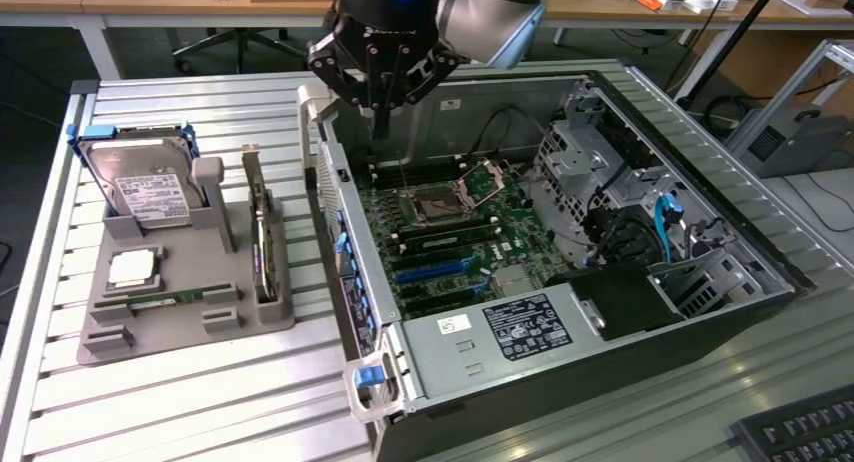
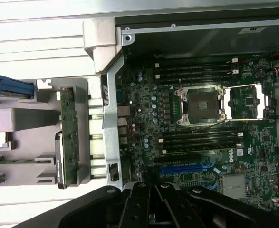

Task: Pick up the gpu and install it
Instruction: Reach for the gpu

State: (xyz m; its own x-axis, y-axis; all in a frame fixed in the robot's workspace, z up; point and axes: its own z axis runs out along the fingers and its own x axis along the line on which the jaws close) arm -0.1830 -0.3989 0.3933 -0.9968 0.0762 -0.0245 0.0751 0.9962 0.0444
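The gpu [image 1: 263,237] stands on its long edge in a slot of the grey holder [image 1: 174,327], on the exterior view's left of the open computer case [image 1: 561,312]. In the wrist view the gpu [image 2: 67,137] appears edge-on, green board with a dark face. My gripper [image 1: 380,122] hangs above the open case, over the motherboard's [image 1: 447,232] rear edge, well apart from the gpu. Its fingers are shut together with nothing between them. The gripper [image 2: 151,202] points down at the motherboard [image 2: 201,142] near the blue slot [image 2: 187,168].
The holder also carries a silver hard drive [image 1: 154,187], a processor chip [image 1: 134,269] and a RAM stick [image 1: 160,300]. Inside the case are an open processor socket [image 1: 438,204], drive cages [image 1: 601,152] and a power supply [image 1: 534,327]. A keyboard corner [image 1: 801,432] lies nearby.
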